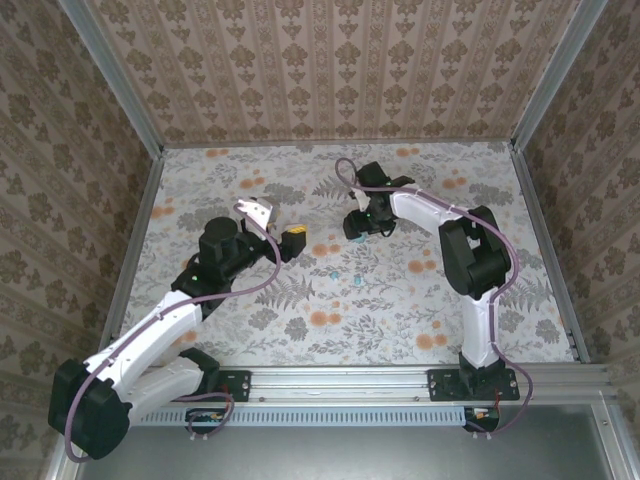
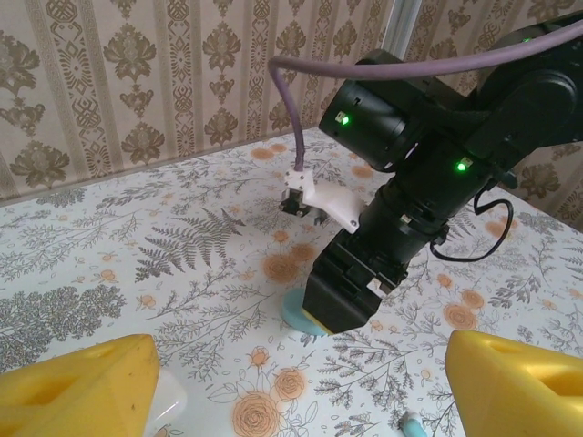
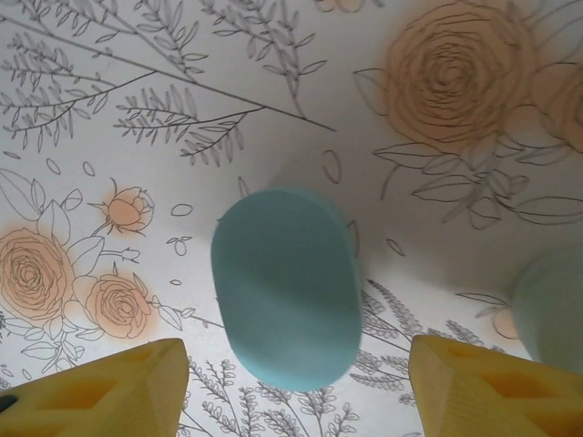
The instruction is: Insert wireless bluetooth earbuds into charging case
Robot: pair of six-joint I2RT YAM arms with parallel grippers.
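At the table's (image 1: 300, 330) middle, right gripper (image 3: 296, 390) spread above teal case (image 3: 284, 287) (open room around), left gripper (image 2: 301, 391) spread, empty

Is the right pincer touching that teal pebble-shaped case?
Apart. The right wrist view shows the teal case lying between the yellow fingers of the open right pincer, with bare tablecloth visible on either side.

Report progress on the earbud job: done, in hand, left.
Done: nothing seated that I can see; the teal case looks shut. In hand: the right tool hovers open above it, gripping nothing. Left: two teal earbuds lie loose on the table; the case needs opening and loading.
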